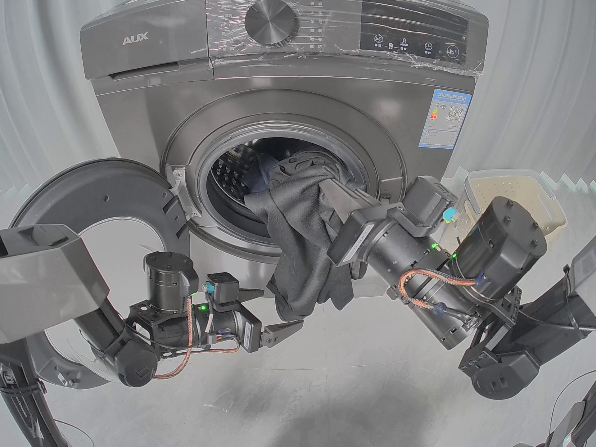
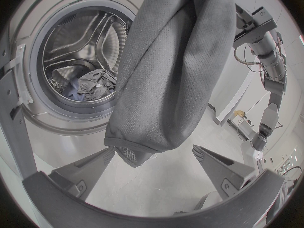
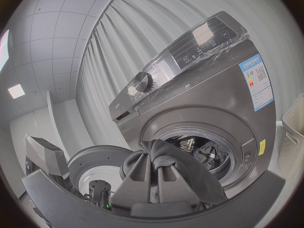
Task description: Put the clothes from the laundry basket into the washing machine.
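Observation:
A dark grey garment (image 1: 304, 237) hangs out of the washing machine (image 1: 279, 94) drum opening, its lower part drooping below the door rim. My right gripper (image 1: 329, 187) is shut on the garment (image 3: 177, 165) at the mouth of the drum. Other clothes (image 2: 91, 84) lie inside the drum. My left gripper (image 1: 292, 330) stands open low in front of the machine, just under the hanging hem (image 2: 129, 149). The cream laundry basket (image 1: 515, 197) sits on the floor to the right of the machine.
The round machine door (image 1: 93, 212) is swung open to the left, close behind my left arm. Grey curtains hang behind the machine. Bare grey floor (image 1: 323, 386) lies in front.

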Robot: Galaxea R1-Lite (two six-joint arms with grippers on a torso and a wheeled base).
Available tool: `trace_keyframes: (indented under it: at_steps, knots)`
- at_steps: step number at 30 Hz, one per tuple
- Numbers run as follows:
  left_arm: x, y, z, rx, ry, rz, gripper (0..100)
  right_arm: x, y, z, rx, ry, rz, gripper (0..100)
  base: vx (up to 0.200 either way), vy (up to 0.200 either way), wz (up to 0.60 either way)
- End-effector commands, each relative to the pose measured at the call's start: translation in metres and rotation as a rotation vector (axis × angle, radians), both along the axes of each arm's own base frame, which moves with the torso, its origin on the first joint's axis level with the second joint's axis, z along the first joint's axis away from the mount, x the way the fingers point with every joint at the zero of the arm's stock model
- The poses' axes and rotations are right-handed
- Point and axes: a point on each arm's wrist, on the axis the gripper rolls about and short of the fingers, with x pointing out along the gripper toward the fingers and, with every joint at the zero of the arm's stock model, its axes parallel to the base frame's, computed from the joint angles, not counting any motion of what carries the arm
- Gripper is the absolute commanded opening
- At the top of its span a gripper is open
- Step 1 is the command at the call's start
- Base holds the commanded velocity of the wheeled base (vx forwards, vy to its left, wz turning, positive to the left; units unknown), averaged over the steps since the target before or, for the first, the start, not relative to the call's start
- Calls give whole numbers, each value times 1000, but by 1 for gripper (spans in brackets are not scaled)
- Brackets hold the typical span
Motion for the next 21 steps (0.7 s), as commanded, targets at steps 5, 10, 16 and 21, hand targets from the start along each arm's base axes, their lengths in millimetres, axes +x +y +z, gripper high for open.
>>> trace_keyframes:
  at_steps: [5,10,16,21]
  knots:
    - [14,-14,-13,0,-7,20,100,-1,1,-1,1,4,6,0,0,0,0]
    - [24,-20,-20,-29,-27,37,100,-2,1,-1,2,3,6,0,0,0,0]
    - [26,-21,-23,-37,-46,54,0,-2,1,-1,4,5,3,0,0,0,0]
    - [27,-21,-18,-67,-92,54,0,-1,2,-3,4,12,5,0,0,0,0]
